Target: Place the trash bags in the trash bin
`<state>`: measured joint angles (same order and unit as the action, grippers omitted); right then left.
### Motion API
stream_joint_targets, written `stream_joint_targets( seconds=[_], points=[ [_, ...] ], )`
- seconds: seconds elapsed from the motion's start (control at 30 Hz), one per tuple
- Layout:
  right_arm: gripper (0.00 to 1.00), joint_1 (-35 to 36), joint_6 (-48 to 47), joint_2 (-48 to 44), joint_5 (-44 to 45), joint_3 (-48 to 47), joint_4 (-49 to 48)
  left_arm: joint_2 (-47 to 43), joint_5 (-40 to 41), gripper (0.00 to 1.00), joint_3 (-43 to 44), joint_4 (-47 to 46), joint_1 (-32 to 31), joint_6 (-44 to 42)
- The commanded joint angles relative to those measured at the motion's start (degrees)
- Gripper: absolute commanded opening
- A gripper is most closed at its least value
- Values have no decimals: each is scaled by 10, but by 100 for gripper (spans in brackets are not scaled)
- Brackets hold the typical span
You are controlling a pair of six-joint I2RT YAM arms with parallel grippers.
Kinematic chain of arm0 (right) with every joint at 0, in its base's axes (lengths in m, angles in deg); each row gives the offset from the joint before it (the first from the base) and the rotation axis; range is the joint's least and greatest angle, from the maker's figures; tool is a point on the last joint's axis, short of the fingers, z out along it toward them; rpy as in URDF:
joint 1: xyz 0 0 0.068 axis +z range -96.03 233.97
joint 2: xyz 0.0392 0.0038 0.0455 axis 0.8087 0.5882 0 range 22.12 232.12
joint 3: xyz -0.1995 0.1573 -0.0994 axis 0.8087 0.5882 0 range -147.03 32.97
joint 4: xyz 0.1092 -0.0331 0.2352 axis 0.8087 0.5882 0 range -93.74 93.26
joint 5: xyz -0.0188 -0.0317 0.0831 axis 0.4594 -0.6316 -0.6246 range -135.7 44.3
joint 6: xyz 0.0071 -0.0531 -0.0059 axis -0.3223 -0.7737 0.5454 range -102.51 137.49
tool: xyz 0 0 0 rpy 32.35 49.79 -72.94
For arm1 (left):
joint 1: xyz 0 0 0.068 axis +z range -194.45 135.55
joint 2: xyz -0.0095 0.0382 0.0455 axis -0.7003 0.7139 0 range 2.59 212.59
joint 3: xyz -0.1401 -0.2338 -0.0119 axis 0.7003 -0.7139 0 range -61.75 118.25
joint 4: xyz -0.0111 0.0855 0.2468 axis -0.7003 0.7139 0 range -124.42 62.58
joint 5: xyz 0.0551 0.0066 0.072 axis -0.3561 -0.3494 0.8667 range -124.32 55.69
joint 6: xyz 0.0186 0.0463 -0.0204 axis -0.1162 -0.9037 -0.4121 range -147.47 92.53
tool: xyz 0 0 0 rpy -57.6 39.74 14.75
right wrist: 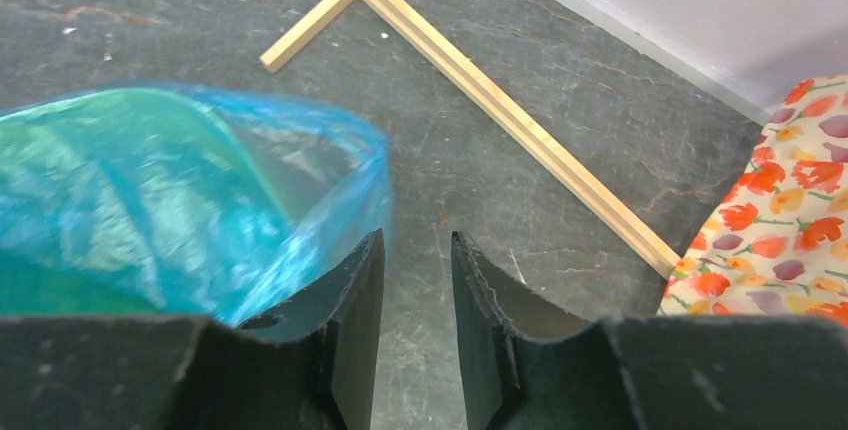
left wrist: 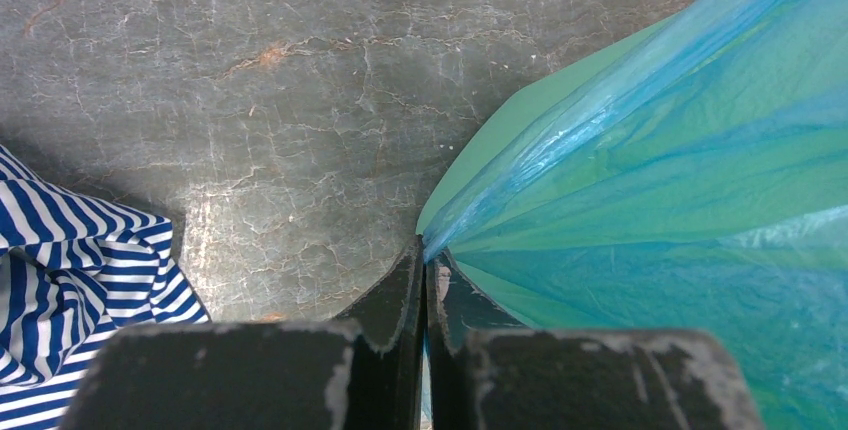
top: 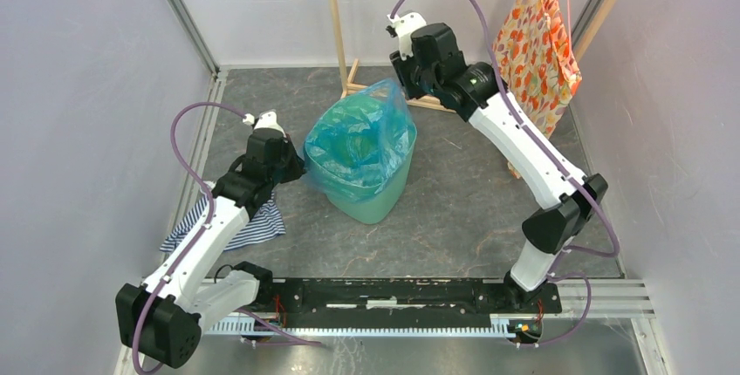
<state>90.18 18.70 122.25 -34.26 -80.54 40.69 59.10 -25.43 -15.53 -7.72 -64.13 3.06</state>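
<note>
The light-blue translucent trash bag (top: 362, 135) sits in the mint-green trash bin (top: 377, 201) at the table's middle, its edge draped over the rim and a loose flap standing up at the back. My left gripper (top: 297, 168) is shut on the bag's left edge; in the left wrist view the fingertips (left wrist: 428, 255) pinch the plastic (left wrist: 640, 150) against the green wall (left wrist: 480, 160). My right gripper (top: 403, 87) hovers open and empty just behind the bag's raised flap (right wrist: 190, 200); in the right wrist view bare table shows between its fingers (right wrist: 416, 240).
A blue-and-white striped cloth (top: 244, 227) lies under my left arm, also in the left wrist view (left wrist: 70, 280). A wooden stand (top: 349, 78) rises at the back. Orange floral fabric (top: 537, 44) hangs at the back right, near my right forearm.
</note>
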Motion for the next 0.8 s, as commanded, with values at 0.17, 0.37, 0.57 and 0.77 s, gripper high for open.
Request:
stream_joint_targets(
  seconds=[0.17, 0.37, 0.57, 0.77],
  points=[
    [48, 118, 0, -74, 74, 2, 36, -12, 1, 6, 4, -6, 3, 9],
    [56, 190, -1, -36, 173, -45, 100, -11, -2, 6, 10, -6, 3, 9],
    [64, 223, 2, 0, 230, -59, 143, -10, -4, 6, 11, -6, 3, 9],
    [63, 226, 3, 20, 259, -52, 160, -9, -4, 5, 11, -8, 3, 9]
  ],
)
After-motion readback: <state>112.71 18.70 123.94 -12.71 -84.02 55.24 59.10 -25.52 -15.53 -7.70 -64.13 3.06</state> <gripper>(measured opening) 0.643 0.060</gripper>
